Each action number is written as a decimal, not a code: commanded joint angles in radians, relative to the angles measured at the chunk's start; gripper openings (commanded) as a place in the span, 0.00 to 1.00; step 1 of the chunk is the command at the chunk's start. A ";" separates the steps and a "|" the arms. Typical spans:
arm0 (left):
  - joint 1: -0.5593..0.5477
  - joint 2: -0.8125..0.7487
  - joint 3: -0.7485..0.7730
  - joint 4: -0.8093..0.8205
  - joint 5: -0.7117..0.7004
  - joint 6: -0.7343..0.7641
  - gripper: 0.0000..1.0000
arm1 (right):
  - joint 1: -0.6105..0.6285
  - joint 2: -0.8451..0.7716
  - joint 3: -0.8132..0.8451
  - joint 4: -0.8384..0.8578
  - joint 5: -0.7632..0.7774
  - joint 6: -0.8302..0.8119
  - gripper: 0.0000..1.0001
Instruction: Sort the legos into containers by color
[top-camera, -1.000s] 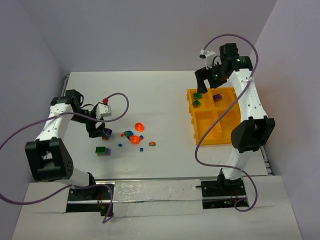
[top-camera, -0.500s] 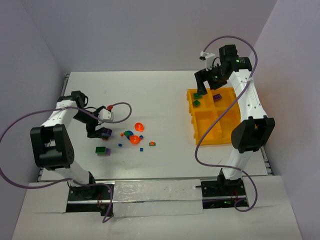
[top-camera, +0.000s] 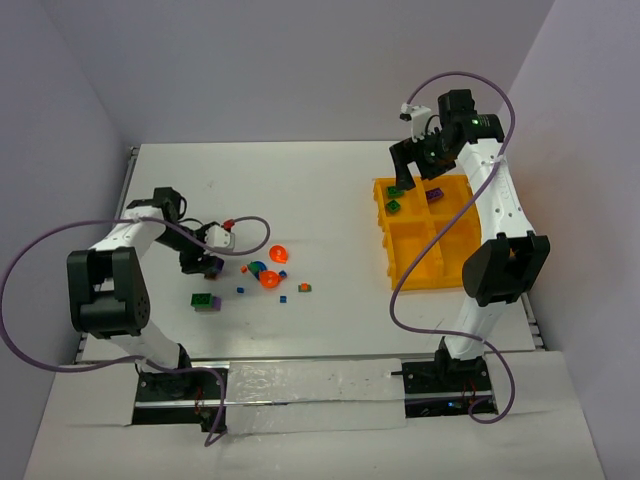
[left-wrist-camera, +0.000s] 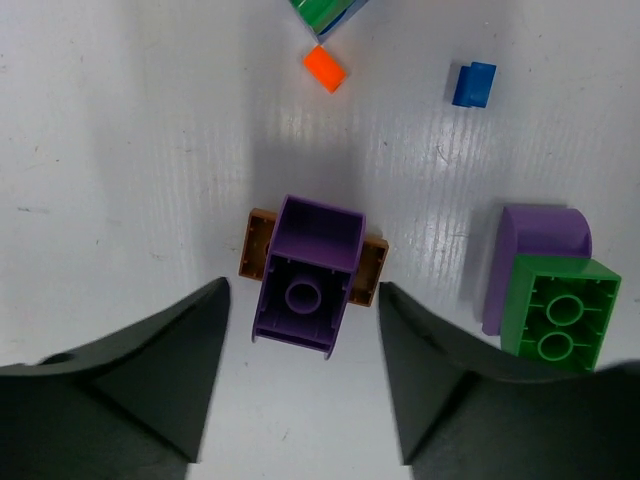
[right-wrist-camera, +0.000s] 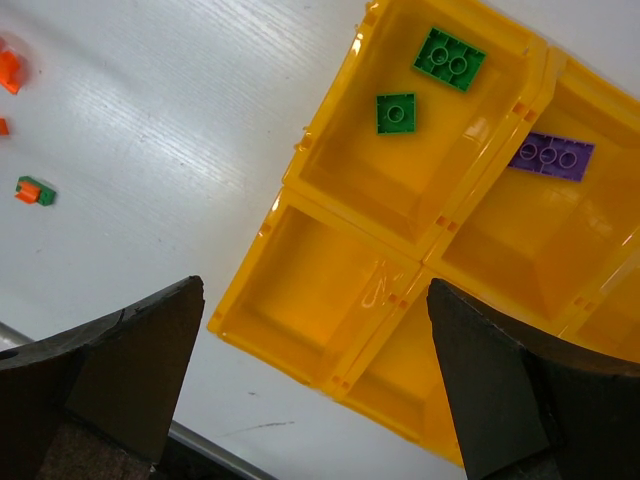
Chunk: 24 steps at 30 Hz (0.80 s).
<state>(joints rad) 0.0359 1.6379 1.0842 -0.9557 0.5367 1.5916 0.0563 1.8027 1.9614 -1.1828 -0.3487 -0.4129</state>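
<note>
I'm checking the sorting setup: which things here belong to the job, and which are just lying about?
Job: purple brick on brown brick, green brick, orange dishes, blue bit, orange bit, tray, sorted green bricks, purple plate.
Lying about: purple cables.

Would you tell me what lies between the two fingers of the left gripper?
The left wrist view shows a purple brick stacked on a brown brick, between the open fingers of the left gripper and not yet gripped.

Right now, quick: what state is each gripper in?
Left gripper: open, either side of the purple brick, holding nothing.
Right gripper: open, empty, above the yellow tray.
</note>
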 joint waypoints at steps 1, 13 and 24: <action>-0.021 0.007 -0.013 0.043 0.000 0.036 0.64 | -0.008 -0.037 0.002 0.003 0.006 0.001 1.00; -0.061 0.013 -0.024 0.063 -0.024 0.017 0.37 | -0.009 -0.051 0.011 0.047 -0.076 0.063 1.00; -0.134 -0.033 0.249 0.196 0.115 -0.636 0.00 | 0.016 -0.149 -0.133 0.429 -0.242 0.469 0.95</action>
<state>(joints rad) -0.0572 1.6520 1.1660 -0.9034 0.5397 1.3633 0.0558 1.6847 1.8320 -0.9279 -0.5459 -0.1306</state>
